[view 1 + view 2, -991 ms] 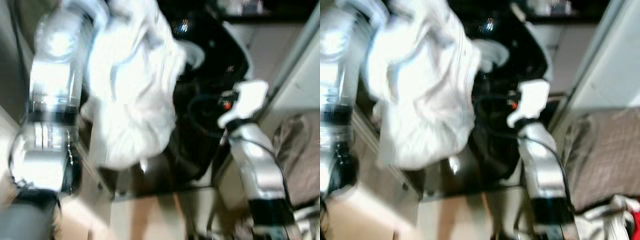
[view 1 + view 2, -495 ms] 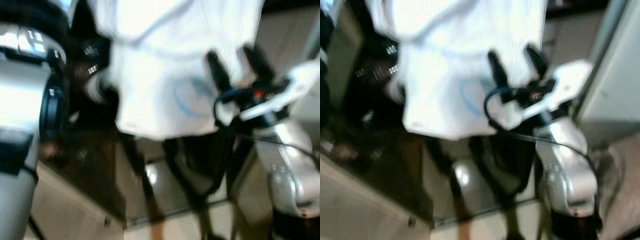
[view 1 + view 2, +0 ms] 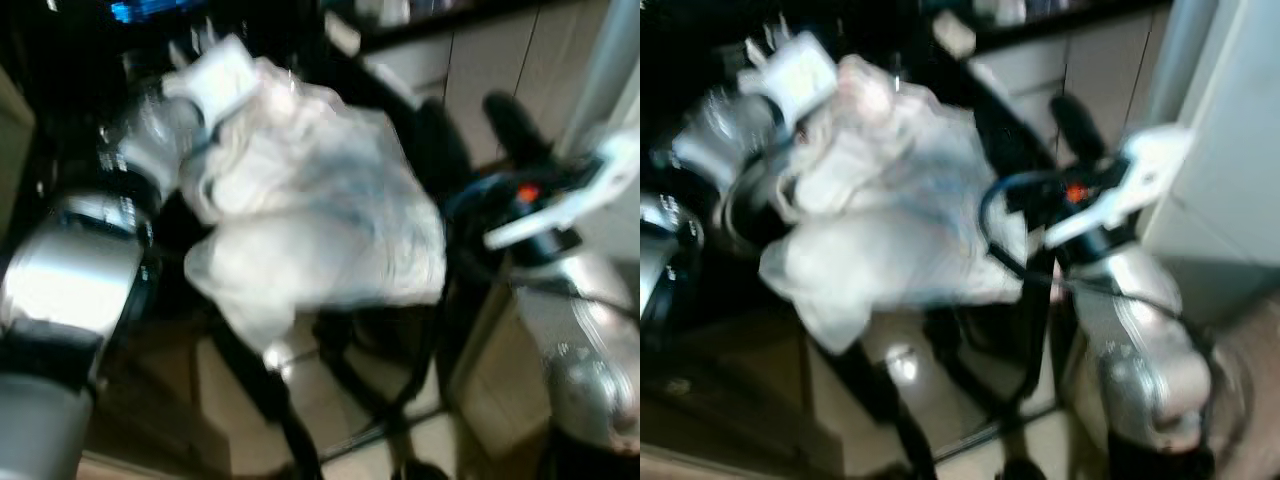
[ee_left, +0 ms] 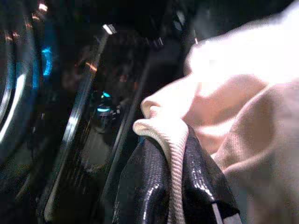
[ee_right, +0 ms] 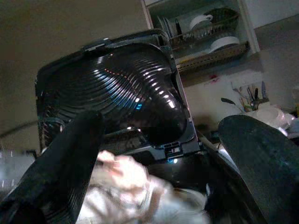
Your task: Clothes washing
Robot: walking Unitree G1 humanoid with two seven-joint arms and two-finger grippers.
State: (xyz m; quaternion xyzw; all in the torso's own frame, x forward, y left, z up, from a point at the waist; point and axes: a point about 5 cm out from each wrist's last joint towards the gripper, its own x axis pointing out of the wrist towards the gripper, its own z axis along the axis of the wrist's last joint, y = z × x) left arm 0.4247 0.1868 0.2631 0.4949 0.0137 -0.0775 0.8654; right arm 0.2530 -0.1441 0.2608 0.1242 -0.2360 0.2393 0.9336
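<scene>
On the left, the silver left arm (image 3: 75, 290) is raised toward a dark washing machine (image 5: 121, 93), whose ribbed lid is seen standing open in the right wrist view. A bundle of white clothing (image 3: 310, 220) is held up in front of the machine, bunched and hanging in folds. The left gripper (image 4: 173, 182) is clenched on it: in the left wrist view a ribbed white hem is pinched between the black fingers (image 4: 140, 186), with pale cloth spilling beside them. To the right of the bundle, the right gripper (image 3: 480, 125) is held upright just beside the cloth, its two fingers (image 3: 515, 125) spread apart and grasping nothing. Behind the machine, a dish rack (image 5: 205, 28) with white crockery is seen on the wall. The head views are blurred.
</scene>
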